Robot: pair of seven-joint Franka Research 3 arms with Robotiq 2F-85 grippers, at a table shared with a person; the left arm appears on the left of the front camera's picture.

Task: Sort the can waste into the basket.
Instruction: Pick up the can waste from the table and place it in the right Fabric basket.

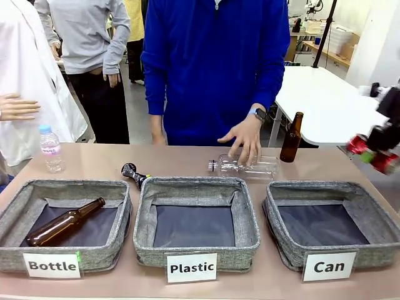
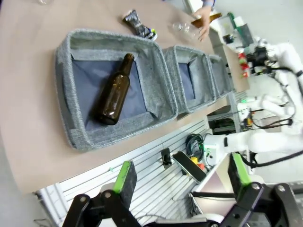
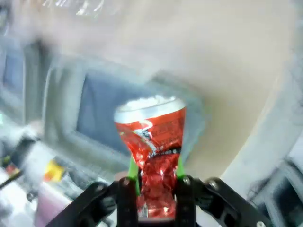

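Gripping the red can (image 3: 152, 135), the R gripper (image 3: 156, 184) has its green pads pinched on the can's crumpled lower half. The silver top sticks out past the fingertips. In front view, gripper w/ can hangs at the table's right edge, above and just right of the "Can" basket (image 1: 282, 247), not inside it. The dark can (image 1: 133, 172) lies on the table behind the gap btwn the Bottle basket (image 1: 62, 185) and the Plastic basket (image 1: 194, 182). The L gripper (image 2: 181, 176) has its jaws wide, nothing btwn them.
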